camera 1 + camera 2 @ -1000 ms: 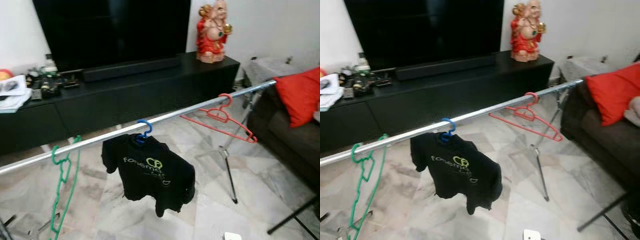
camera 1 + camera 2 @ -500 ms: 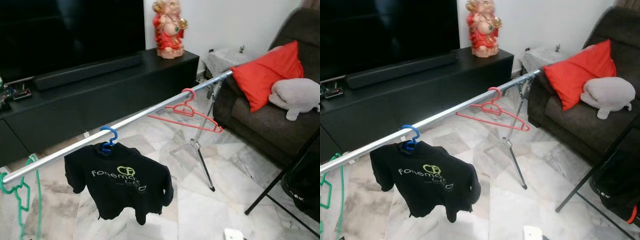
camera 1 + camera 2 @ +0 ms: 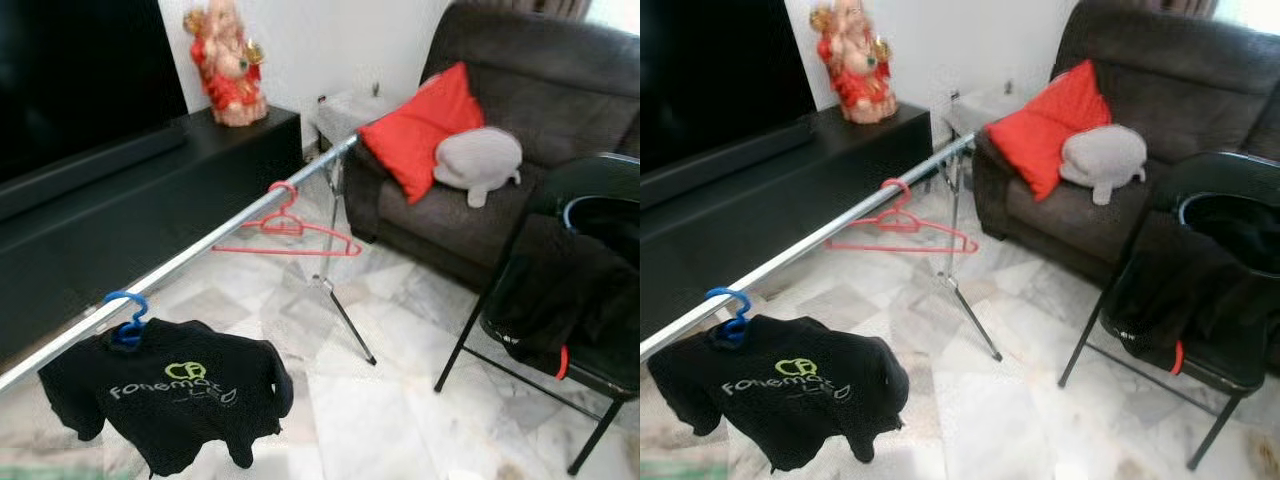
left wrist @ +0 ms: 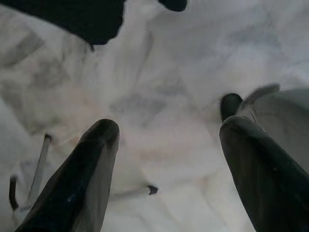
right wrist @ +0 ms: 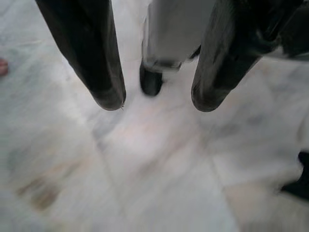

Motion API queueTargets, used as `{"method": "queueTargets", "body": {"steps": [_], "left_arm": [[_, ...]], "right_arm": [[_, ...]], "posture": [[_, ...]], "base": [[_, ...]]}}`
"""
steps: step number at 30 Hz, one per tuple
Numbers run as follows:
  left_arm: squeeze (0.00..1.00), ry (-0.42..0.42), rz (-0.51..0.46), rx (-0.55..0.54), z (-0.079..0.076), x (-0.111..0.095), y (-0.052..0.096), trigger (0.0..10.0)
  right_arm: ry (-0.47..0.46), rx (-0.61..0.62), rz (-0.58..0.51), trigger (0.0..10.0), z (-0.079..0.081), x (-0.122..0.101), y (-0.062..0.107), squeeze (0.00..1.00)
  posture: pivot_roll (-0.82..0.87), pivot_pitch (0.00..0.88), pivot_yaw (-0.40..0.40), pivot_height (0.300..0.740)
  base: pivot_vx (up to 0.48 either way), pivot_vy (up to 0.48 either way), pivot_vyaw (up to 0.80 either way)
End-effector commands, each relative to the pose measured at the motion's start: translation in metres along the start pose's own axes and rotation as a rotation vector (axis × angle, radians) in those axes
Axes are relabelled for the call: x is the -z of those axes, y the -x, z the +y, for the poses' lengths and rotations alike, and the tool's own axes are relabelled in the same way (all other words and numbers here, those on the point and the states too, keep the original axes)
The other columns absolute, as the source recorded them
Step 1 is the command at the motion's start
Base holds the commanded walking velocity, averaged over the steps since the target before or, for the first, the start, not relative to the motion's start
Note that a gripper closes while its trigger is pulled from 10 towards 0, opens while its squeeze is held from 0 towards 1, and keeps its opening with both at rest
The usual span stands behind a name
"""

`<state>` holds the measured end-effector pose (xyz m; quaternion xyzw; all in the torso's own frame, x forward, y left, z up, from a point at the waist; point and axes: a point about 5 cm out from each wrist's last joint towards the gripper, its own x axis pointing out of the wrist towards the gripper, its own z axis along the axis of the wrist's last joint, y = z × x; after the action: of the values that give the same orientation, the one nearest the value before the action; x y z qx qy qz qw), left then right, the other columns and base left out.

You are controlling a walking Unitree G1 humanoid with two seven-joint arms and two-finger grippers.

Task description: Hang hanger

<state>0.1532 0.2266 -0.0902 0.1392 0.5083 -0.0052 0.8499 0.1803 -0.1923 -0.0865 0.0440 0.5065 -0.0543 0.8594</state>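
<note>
Left eye view puts a silver clothes rail (image 3: pixel 210 240) slanting across the room in front of me, from the near left edge up toward the sofa. I count three hangers on it, a green one mostly out of view. One blue hanger (image 3: pixel 127 318) sits near the rail's low left end and carries one black T-shirt (image 3: pixel 165 395) with pale lettering on the chest. One red hanger (image 3: pixel 285 228) hangs bare further along, closer to the far end, well apart from the blue one. The rail's folding legs (image 3: pixel 340 315) stand on the marble floor (image 3: pixel 370 420) below the red hanger.

Along the wall I see one long black TV cabinet (image 3: pixel 120 210) with one red and gold figurine (image 3: pixel 228 62) at its right end. Past the rail's far end is one dark sofa (image 3: pixel 520 130) with one red cushion (image 3: pixel 425 128) and one grey plush toy (image 3: pixel 478 160) touching it. On the right stands one black folding chair (image 3: pixel 560 330) with dark clothing heaped on its seat.

My left gripper (image 4: pixel 166 140) points down at the floor, its two black fingers spread wide and holding nothing. My right gripper (image 5: pixel 157 99) also hangs over the floor, its two fingers apart and empty, with one of my feet (image 5: pixel 151 82) beyond them.
</note>
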Motion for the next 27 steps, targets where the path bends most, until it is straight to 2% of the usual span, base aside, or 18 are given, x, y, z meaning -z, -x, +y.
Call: {"method": "queueTargets", "body": {"steps": [1, 27], "left_arm": [[0.0, -0.022, 0.05, 0.001, 0.002, 0.0133, 0.0018, 10.0], [0.0, -0.055, 0.034, 0.022, 0.0043, 0.0087, 0.0013, 10.0]], "right_arm": [[-0.007, -0.014, 0.018, 10.0, 0.0059, 0.007, 0.0, 0.0], [-0.022, -0.015, 0.016, 10.0, 0.0081, 0.0045, -0.0004, 0.0]], "posture": [[0.15, 0.0, 0.037, 0.74], [0.15, 0.0, 0.041, 0.74]], "base": [[0.0, 0.0, -0.76], [0.0, 0.0, -0.76]]}}
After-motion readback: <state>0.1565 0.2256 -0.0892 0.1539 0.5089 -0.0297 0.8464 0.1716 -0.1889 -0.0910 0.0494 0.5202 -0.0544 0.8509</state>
